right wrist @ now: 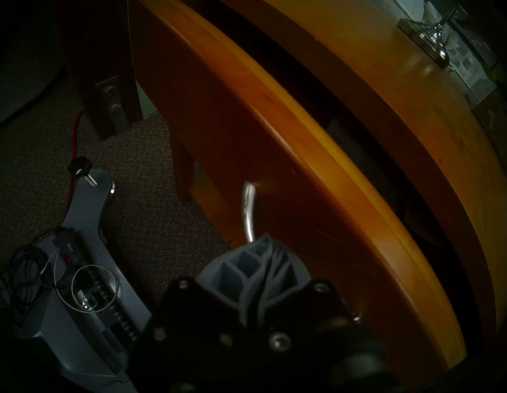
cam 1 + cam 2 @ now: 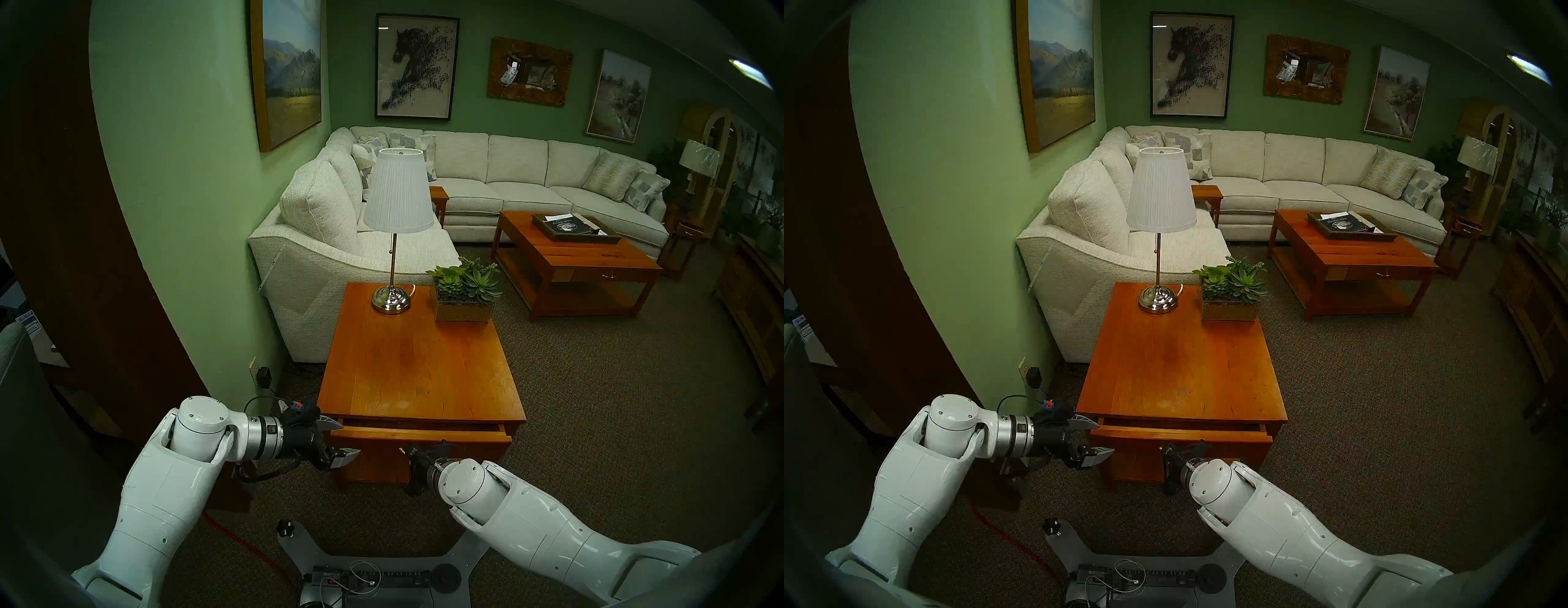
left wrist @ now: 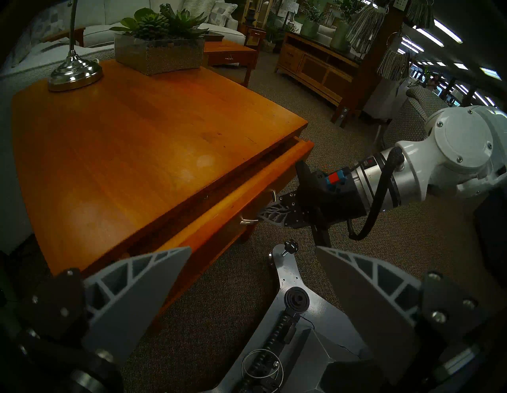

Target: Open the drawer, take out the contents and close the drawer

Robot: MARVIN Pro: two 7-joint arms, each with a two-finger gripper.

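Note:
The drawer (image 2: 424, 435) of the orange-brown end table (image 2: 420, 361) stands pulled out a short way, leaving a narrow dark gap under the tabletop. My right gripper (image 2: 418, 452) is shut on the drawer's silver bail handle (image 1: 248, 211), as the left wrist view (image 3: 274, 214) and the right wrist view (image 1: 263, 247) both show. My left gripper (image 2: 348, 437) is open and empty, level with the drawer's left front corner and just beside it. The blister pack is hidden; the gap shows only darkness.
A lamp (image 2: 392, 297) and a succulent planter (image 2: 464, 297) stand at the far end of the tabletop. The green wall and a sofa (image 2: 322, 254) flank the table's left. My base (image 2: 373, 569) is on the carpet below the drawer. A coffee table (image 2: 572, 263) stands far right.

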